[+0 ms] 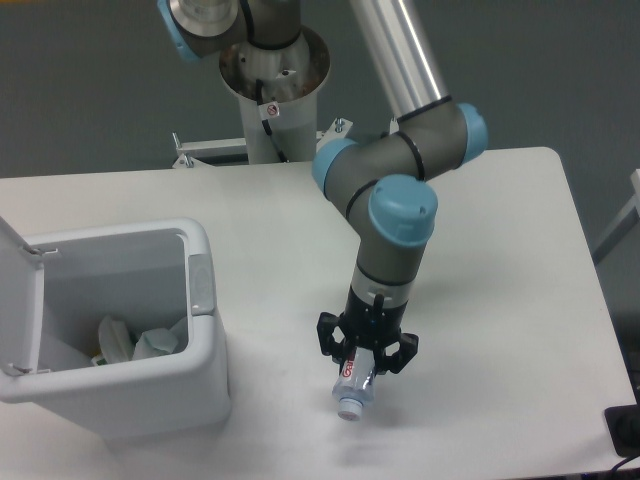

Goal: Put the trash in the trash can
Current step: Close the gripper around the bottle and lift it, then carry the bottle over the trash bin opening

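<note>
1. The hand (364, 355) points down over the worktop (500, 300) and is closed on the bottle (354, 385), gripping it near its upper part.
2. The bottle hangs tilted from the hand, cap end lowest. The cap is well clear of the worktop.
3. The arm (395, 200) reaches from its base at the rear down to the front middle of the worktop, wrist tilted above the bottle.
4. The trash can (205, 330) stands to the left of the hand, well apart from it, with its lid (18, 300) swung open to the far left.
5. Inside the can lies crumpled white material (150, 342), which appears to include the wrapper. A green strip cannot be made out with certainty.
6. Progress, as judged: the wrapper seems already binned and the bottle is in grip but not yet over the can.
7. Remaining: carry the bottle left above the open rim, then release it inside.
</note>
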`<state>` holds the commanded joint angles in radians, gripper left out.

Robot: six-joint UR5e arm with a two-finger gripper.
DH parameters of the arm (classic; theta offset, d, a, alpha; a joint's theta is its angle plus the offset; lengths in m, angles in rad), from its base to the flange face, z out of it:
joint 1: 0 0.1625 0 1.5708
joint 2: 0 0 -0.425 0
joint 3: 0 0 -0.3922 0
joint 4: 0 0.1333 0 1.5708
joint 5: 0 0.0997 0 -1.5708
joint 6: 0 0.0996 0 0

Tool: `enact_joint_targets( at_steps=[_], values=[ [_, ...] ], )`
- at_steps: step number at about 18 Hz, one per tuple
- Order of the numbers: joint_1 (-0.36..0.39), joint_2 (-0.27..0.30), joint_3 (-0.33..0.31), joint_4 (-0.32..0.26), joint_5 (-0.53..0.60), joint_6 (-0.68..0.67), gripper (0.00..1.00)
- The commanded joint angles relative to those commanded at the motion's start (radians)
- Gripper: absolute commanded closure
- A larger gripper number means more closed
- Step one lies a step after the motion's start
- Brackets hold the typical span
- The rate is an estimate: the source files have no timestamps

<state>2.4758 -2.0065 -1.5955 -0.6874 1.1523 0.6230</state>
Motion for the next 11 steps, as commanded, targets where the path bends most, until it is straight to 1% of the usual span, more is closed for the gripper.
enact_joint_targets(
  at_steps=[3,5,6,7,11],
  values=[
    [0.011,0.029,0.066,0.043,-0.083,-0.118,0.57],
    [-0.003,0.045,0.129,0.049,-0.112,-0.239,0.57],
    [-0.023,0.049,0.164,0.049,-0.117,-0.282,0.57],
    [-0.044,0.06,0.213,0.049,-0.117,-0.342,0.57],
    [-0.092,0.097,0.305,0.049,-0.118,-0.468,0.57]
  ],
)
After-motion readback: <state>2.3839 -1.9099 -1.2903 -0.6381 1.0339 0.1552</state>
